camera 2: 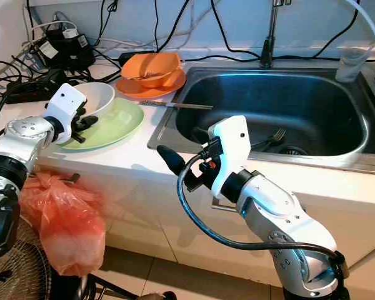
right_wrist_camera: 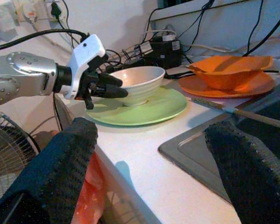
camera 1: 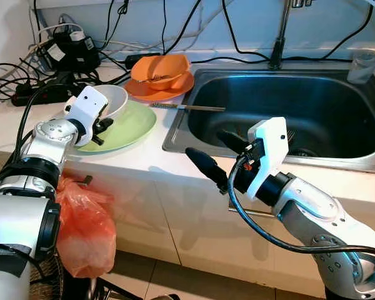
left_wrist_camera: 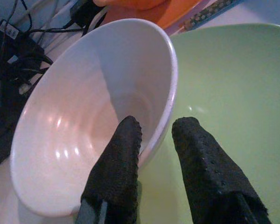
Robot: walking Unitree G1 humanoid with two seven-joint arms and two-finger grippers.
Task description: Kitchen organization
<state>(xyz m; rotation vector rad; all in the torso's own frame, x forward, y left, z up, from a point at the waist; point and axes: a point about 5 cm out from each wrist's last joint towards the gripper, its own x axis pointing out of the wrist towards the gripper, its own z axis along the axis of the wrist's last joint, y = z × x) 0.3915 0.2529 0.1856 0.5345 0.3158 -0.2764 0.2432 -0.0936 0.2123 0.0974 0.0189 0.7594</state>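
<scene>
A white bowl [camera 1: 117,99] sits on a pale green plate [camera 1: 137,125] at the left of the white counter. My left gripper [left_wrist_camera: 156,126] is partly open around the bowl's near rim, with one finger [left_wrist_camera: 119,158] inside the bowl and the other outside, over the plate. Behind them an orange bowl [camera 1: 159,67] rests on an orange plate [camera 1: 156,92]. A long thin utensil [camera 1: 187,107] lies across the steel sink's [camera 1: 175,140] left rim. My right gripper [camera 1: 206,144] hangs open in the air, just before the counter's front edge by the sink, with nothing between its fingers.
A fork [camera 2: 272,136] lies near the sink drain. The faucet [camera 1: 278,37] and a clear cup [camera 1: 362,65] stand behind the sink. Power strips and tangled cables [camera 1: 56,53] crowd the back left. An orange plastic bag [camera 1: 81,219] hangs under the counter beside a fan [camera 2: 12,262].
</scene>
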